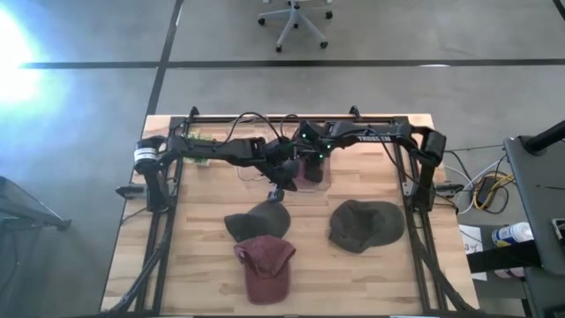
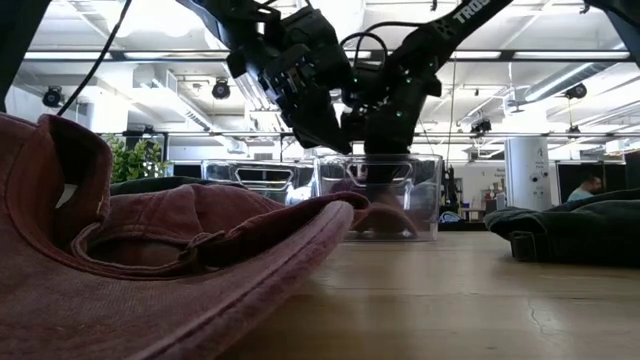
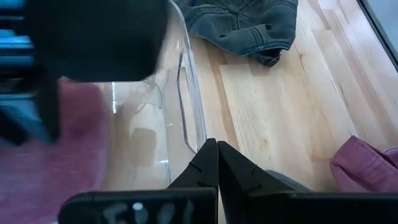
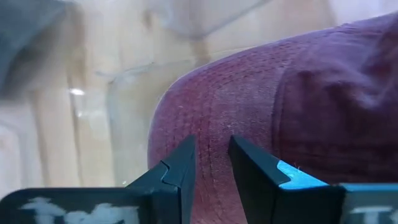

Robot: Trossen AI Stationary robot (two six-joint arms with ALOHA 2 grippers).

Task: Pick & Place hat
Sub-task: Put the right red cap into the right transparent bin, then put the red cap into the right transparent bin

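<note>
A clear plastic bin (image 1: 323, 183) stands at the table's far middle with a maroon hat (image 4: 280, 93) inside it. My right gripper (image 4: 211, 155) points down into the bin, its fingers a narrow gap apart at the hat's brim. My left gripper (image 3: 217, 152) is shut and empty, slanting down just outside the bin's near wall (image 3: 186, 93). Three more hats lie on the table on their undersides: a dark grey cap (image 1: 256, 221), a maroon cap (image 1: 265, 265) and an olive-grey hat (image 1: 366, 225). My right gripper hangs over the brim of the maroon hat in the bin, coming from above. I cannot tell whether its fingertips touch the cloth. My left gripper stands close to the bin's near wall, and I cannot tell whether it touches it.
Both arms cross over the far middle of the table, close together above the bin (image 2: 400, 195). Bare wood lies between the dark grey cap and the olive-grey hat (image 3: 249, 25). In the low view the maroon cap (image 2: 150, 260) fills the foreground.
</note>
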